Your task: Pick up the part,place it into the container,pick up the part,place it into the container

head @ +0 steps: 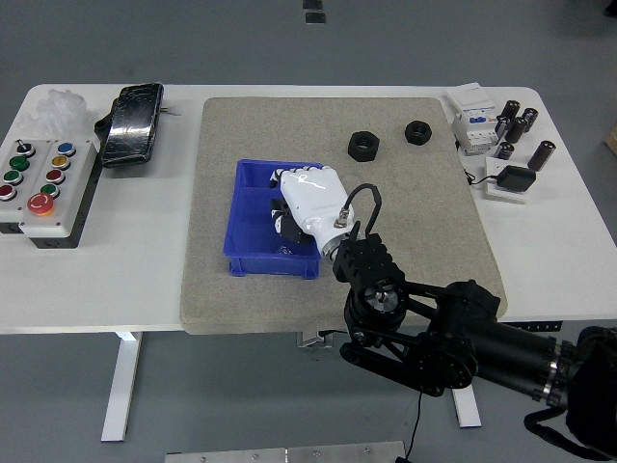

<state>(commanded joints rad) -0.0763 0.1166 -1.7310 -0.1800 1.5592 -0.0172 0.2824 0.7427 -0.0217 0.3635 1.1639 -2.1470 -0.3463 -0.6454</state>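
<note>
Your right hand (307, 201) is reaching in from the lower right and sits over the right half of the blue container (253, 214), which rests on the grey mat (222, 280) covering the middle of the white worktop (145, 280). Its white back faces the camera, with the fingers curled down into the bin; black shapes show under them, but you cannot tell from this view whether they are pinching a part or just closed above it, and the inside of the bin beneath the hand is hidden. Two parts are on the mat beyond the container: a larger black nut (363, 145) and, to its right, a smaller black nut (417, 130), well apart from the hand. On the left of the worktop you have a button box (43, 188) with coloured buttons and a black pouch (130, 123) behind it. At the far right corner there is a white electrical module (472, 125), a cluster of dark cylinders (516, 123) and a small black square on a white pad (511, 179).
</note>
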